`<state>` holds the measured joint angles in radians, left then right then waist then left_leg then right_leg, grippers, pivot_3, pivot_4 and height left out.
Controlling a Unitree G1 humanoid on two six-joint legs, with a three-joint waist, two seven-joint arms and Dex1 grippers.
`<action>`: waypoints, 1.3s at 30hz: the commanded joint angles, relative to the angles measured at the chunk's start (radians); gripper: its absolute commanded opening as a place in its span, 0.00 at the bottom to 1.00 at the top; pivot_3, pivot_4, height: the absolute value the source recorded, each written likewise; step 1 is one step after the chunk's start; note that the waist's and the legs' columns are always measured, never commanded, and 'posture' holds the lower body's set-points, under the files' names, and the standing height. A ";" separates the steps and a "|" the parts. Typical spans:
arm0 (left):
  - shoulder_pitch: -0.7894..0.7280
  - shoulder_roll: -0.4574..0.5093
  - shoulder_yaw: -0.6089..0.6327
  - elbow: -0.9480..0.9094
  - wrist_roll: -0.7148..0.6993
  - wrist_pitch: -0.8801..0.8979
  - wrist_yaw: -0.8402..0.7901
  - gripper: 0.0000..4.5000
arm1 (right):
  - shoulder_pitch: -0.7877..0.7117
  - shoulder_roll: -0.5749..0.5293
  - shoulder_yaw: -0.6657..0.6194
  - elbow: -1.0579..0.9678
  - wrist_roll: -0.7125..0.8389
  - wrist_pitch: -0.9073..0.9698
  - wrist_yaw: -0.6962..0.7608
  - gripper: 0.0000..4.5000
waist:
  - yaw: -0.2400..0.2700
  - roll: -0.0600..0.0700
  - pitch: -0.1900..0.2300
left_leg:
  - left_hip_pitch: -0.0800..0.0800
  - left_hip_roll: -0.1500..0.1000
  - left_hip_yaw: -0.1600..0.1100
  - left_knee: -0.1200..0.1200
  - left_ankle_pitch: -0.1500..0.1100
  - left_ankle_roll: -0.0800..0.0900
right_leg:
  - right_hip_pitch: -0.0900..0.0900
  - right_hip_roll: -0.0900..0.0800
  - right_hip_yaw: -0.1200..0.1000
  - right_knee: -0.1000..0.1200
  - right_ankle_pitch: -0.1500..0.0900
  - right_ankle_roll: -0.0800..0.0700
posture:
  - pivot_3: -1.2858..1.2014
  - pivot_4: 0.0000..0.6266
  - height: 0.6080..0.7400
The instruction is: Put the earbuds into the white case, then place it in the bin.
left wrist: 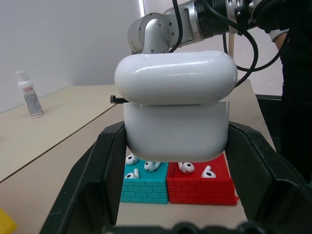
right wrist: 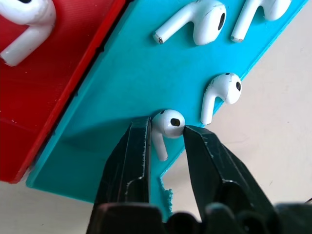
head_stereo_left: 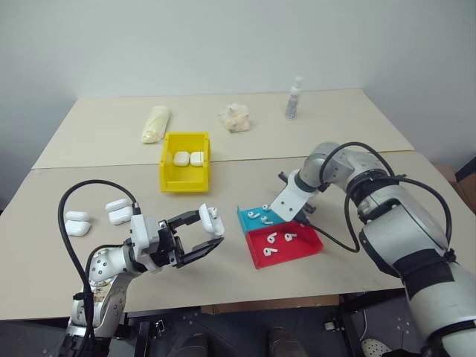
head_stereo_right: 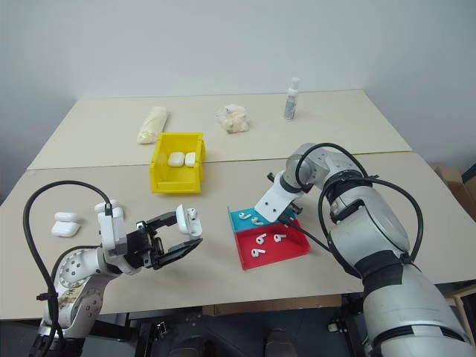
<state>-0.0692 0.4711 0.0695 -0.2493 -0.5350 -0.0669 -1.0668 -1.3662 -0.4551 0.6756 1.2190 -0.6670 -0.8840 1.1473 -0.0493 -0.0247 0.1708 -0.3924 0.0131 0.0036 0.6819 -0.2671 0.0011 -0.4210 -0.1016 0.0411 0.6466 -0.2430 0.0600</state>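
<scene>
My left gripper (head_stereo_left: 210,231) is shut on the white case (left wrist: 175,112) and holds it above the table's front left, with the lid tipped up from the body. My right gripper (right wrist: 165,127) points down into the blue tray (head_stereo_left: 248,222). Its two fingers are on either side of one earbud (right wrist: 168,124) at the tray's edge. Three more earbuds (right wrist: 207,22) lie on the blue tray, and others (head_stereo_left: 272,238) rest on the red tray (head_stereo_left: 294,251) beside it. The yellow bin (head_stereo_left: 168,162) stands behind the held case with two white cases (head_stereo_left: 189,158) inside.
Several spare white cases (head_stereo_left: 77,223) lie at the table's left edge. At the back are a rolled cloth (head_stereo_left: 155,123), a crumpled cloth (head_stereo_left: 235,117) and a clear spray bottle (head_stereo_left: 294,98). A seam (head_stereo_left: 111,165) separates the far table from the near one.
</scene>
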 commanded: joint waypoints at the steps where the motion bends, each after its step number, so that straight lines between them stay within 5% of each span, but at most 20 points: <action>1: -0.003 0.006 0.006 -0.032 -0.002 -0.017 0.006 0.61 | -0.012 -0.005 0.012 0.006 -0.020 -0.006 -0.013 0.32 | 0.000 0.000 0.000 | 0.000 0.000 0.000 0.000 0.000 0.000 | 0.000 0.000 0.000 0.000 0.000 0.000 | 0.52 0.24 1.00; 7: -0.004 0.005 0.005 -0.030 0.001 -0.020 0.006 0.61 | -0.011 -0.001 0.006 0.009 -0.019 -0.009 -0.007 0.32 | 0.000 0.000 0.000 | 0.001 0.000 0.000 0.000 0.000 0.000 | 0.001 0.000 0.000 0.000 0.000 0.000 | 0.52 0.24 1.00; 10: -0.005 0.005 0.005 -0.029 0.002 -0.020 0.006 0.61 | -0.008 0.001 0.000 0.006 -0.011 -0.009 -0.003 0.20 | 0.000 0.000 0.000 | 0.001 0.000 0.000 0.000 0.000 0.000 | 0.001 0.000 0.000 0.000 0.000 0.000 | 0.52 0.24 1.00; 19: -0.008 0.005 0.005 -0.025 0.000 -0.023 0.003 0.61 | -0.001 -0.005 -0.005 -0.001 -0.007 -0.002 -0.003 0.20 | 0.000 0.000 0.000 | 0.001 0.000 0.000 0.000 0.000 0.000 | 0.001 0.000 0.000 0.000 0.000 0.000 | 0.52 0.24 1.00; 26: -0.054 -0.010 -0.001 -0.034 -0.030 0.001 0.012 0.61 | -0.006 -0.061 -0.150 -0.099 0.169 0.052 0.080 0.20 | 0.001 0.000 0.000 | -0.001 0.000 0.000 0.000 0.000 0.000 | -0.001 0.000 0.000 0.000 0.000 0.000 | 0.52 0.24 1.00; 32: -0.131 -0.040 -0.020 -0.050 -0.085 0.051 0.024 0.61 | 0.167 -0.166 -0.388 -0.564 0.524 0.372 0.199 0.20 | 0.009 0.000 0.000 | -0.003 0.001 -0.001 0.001 0.000 0.000 | -0.001 0.000 -0.001 -0.001 0.000 0.000 | 0.52 0.24 1.00; 39: -0.246 -0.084 -0.069 -0.024 -0.125 0.098 0.001 0.61 | 0.494 -0.232 -0.713 -1.324 0.899 1.083 0.009 0.20 | 0.030 0.000 0.000 | -0.007 0.000 -0.003 0.004 0.000 0.001 | -0.003 0.000 -0.002 0.000 0.000 0.000 | 0.52 0.24 1.00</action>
<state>-0.2906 0.3933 0.0084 -0.2533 -0.6323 0.0285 -1.0554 -0.8792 -0.6811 0.0595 0.0505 0.1157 0.0555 1.2192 -0.0192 -0.0249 0.1708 -0.3995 0.0135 0.0007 0.6856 -0.2676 0.0019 -0.4235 -0.1016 0.0394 0.6459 -0.2428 0.0600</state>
